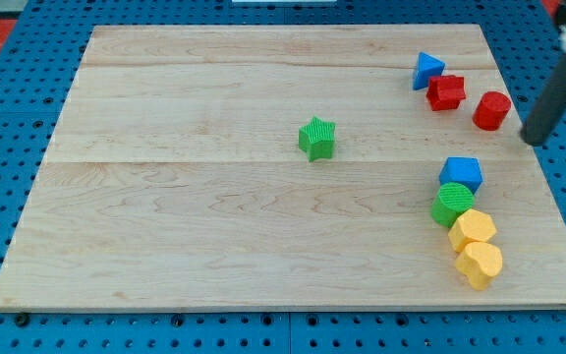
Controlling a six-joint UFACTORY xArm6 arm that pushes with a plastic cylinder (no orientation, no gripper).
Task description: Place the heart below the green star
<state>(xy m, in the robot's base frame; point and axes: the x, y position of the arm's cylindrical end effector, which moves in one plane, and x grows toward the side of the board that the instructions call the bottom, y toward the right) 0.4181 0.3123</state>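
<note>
Pale wood everywhere: the light wooden board (214, 216) fills the view, sitting on a blue pegboard surface (8, 324). Near the middle, a touch above centre, stands the green star block (316, 138), all alone with bare wood around it.

And there's the one I'm after, the yellow heart block (480, 264), way down at the view's bottom right, close to the board's edge. It's touching a yellow hexagon-like block (472, 228) just above it, which in turn sits against a green round ribbed block (451, 203), and that one butts up to a blue block (461, 173), shape hard to call. A neat little column, four deep!

Up at the view's top right, a blue triangle block (425, 69) rests beside a red star-like block (446, 92), with a red cylinder block (492, 110) a little apart to the right.

My dark rod slants in from the top right corner, and my tip (532, 140) sits just right of that red cylinder, not touching it, well apart from the heart. No jaws on me, just a plain rod, holding nothing.
</note>
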